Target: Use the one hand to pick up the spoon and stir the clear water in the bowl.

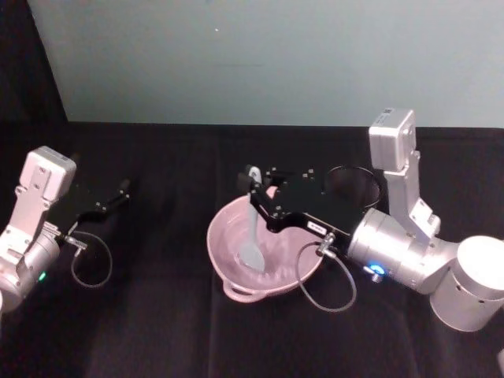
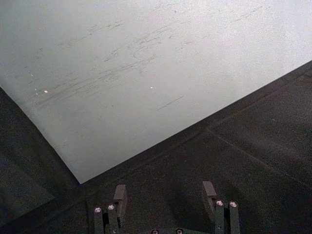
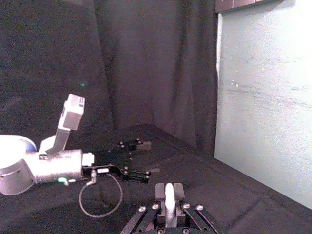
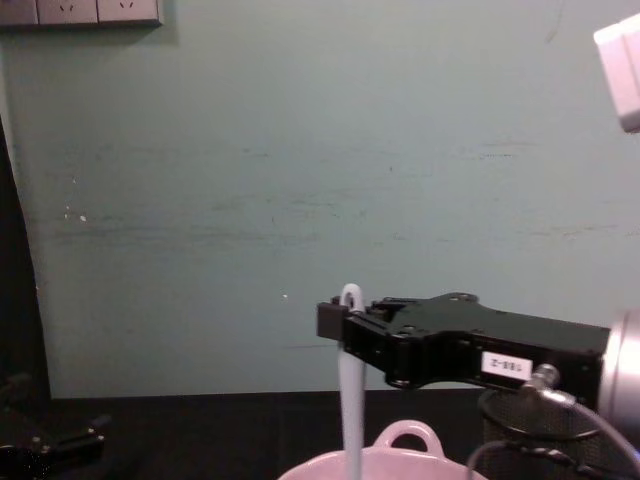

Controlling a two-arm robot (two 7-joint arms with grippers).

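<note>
Chest view: right jaws pinch spoon, bowl mostly cropped

Twin silver arms, black boxy grippers.
Both arms are silver-grey cylinders topped by a pale square block; the right arm shows a blue light, the left arm a green one. The right gripper wears a white label (small dark print) beside a silver fitting with a looping grey cable; on the left gripper, the fingers carry shiny screws.
</note>
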